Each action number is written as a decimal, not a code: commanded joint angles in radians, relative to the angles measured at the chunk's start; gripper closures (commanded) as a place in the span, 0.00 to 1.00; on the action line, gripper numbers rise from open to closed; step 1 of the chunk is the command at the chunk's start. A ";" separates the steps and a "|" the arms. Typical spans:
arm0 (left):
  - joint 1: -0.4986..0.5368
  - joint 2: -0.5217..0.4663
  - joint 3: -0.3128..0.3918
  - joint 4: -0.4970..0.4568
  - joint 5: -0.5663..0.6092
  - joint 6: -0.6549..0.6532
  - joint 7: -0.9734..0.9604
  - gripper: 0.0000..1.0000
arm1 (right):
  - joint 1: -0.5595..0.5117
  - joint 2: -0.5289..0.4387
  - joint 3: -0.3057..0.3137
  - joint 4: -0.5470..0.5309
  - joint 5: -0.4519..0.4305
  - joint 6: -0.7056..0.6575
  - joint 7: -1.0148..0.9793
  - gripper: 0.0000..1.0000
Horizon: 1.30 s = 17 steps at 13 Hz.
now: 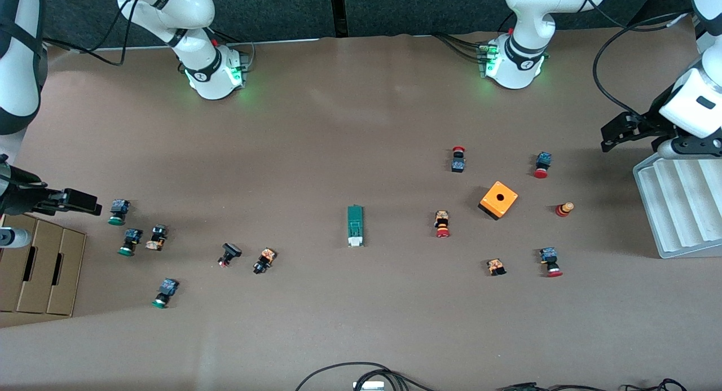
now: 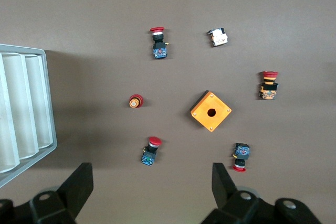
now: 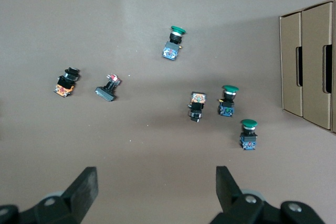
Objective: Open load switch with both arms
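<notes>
Midway along the table in the front view I see the narrow green load switch point(image 1: 355, 225), white slider end nearer the camera, untouched. Orange cube with a round hole point(image 1: 498, 200) sits beside it toward the left arm's end. Left wrist view: left gripper point(image 2: 151, 182) hangs wide open and empty over the cube point(image 2: 210, 110) and red-capped buttons. Right wrist view: right gripper point(image 3: 156, 184) equally wide, empty, over green-capped buttons point(image 3: 228, 101), well apart from the switch.
</notes>
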 commanded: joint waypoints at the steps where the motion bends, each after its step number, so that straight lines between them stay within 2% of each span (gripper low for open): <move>1: -0.007 0.007 0.006 0.023 0.013 -0.023 0.008 0.00 | 0.001 -0.001 0.000 -0.008 0.012 0.010 0.003 0.00; 7: -0.005 0.006 0.006 0.023 0.011 -0.023 0.008 0.00 | 0.000 0.004 0.000 -0.007 0.020 0.012 0.005 0.00; 10: -0.005 0.006 0.006 0.023 0.011 -0.023 0.007 0.00 | -0.011 0.020 -0.007 -0.007 0.094 0.012 -0.006 0.00; 17: -0.007 0.006 0.006 0.023 0.011 -0.023 0.008 0.00 | 0.000 0.037 -0.010 -0.005 0.096 0.030 -0.004 0.00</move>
